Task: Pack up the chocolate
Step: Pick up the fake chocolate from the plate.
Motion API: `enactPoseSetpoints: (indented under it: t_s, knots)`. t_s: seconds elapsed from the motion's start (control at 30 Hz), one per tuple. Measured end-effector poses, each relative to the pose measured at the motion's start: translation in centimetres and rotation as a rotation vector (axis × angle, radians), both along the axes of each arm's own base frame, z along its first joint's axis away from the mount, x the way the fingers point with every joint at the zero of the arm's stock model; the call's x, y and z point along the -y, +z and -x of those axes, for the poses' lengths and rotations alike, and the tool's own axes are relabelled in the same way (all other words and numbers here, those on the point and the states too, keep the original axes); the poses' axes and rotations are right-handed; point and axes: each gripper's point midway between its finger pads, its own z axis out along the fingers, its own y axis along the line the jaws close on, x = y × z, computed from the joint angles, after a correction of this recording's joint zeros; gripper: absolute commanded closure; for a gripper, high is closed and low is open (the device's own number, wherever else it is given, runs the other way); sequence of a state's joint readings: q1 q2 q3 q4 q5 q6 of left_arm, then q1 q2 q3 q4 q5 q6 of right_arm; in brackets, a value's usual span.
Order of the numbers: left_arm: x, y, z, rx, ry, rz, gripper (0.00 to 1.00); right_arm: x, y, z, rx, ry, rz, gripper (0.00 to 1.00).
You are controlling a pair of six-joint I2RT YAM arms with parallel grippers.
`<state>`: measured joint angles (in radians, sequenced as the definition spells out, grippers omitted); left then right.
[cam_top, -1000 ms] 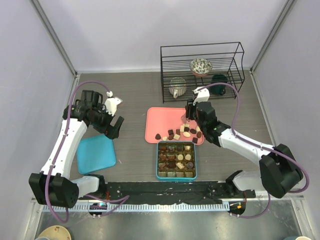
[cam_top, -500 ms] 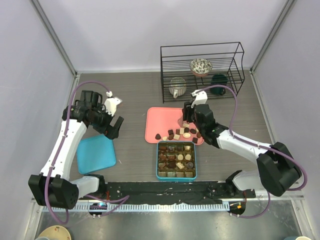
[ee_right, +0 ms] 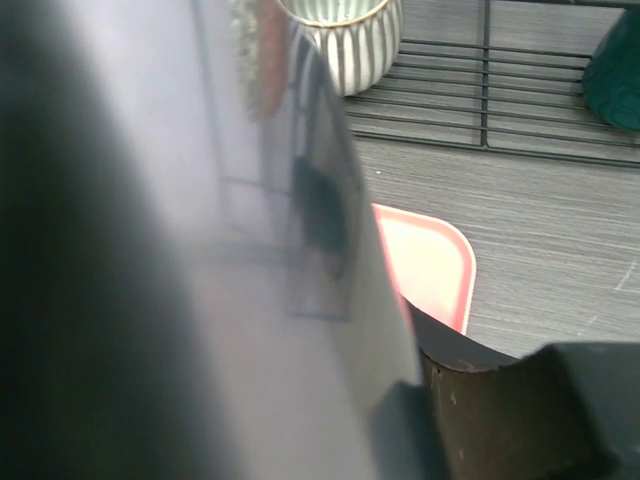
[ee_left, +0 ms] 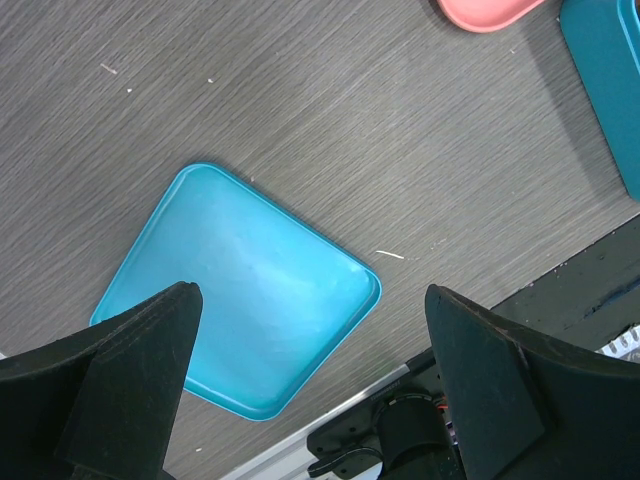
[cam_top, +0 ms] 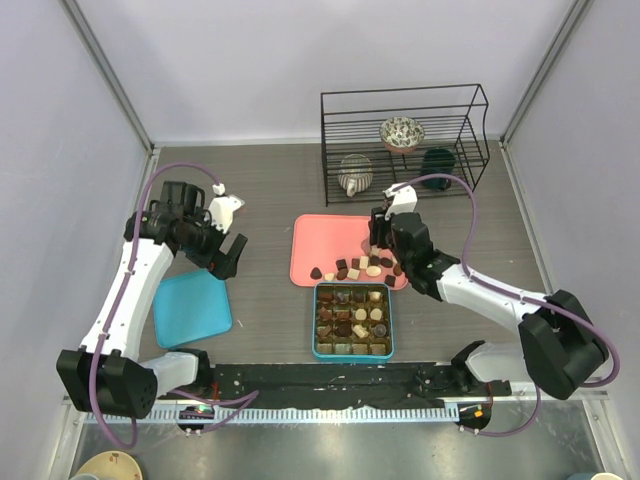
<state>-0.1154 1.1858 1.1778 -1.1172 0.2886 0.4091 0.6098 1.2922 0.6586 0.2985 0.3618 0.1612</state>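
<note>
Top view, centre: chocolate (cam_top: 358,266) pieces lie along the lower edge of the pink tray (cam_top: 320,245); more sit in the teal box (cam_top: 315,322) just below. Right fingers (cam_top: 378,242) over the tray: holding a clear tool. Left fingers (ee_left: 130,380), spread wide and empty, near the blue tray (ee_left: 250,290).

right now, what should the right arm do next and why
Probably close the right gripper to squeeze its clear tool around a chocolate on the pink tray. Loose pieces lie at the tray's near edge beside the box, and the gripper hangs right over them. Its wrist view is too blurred to show whether the tool already holds one.
</note>
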Motion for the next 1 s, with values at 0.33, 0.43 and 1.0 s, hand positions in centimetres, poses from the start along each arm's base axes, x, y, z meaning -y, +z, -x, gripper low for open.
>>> enactPoseSetpoints:
  t_s: [0.33,0.43,1.0]
  knots:
    - [0.0,0.0,0.1,-0.002,0.000,0.000,0.00,0.6,0.0,0.3,-0.004,-0.019,0.008,0.73]
    - [0.0,0.1,0.1,0.002,0.000,0.000,0.00,0.7,0.0,0.3,-0.004,-0.026,0.009,0.78]
    - [0.0,0.1,0.1,0.006,0.000,0.000,0.00,-4.2,13.6,4.9,0.195,0.156,-0.092,0.84]
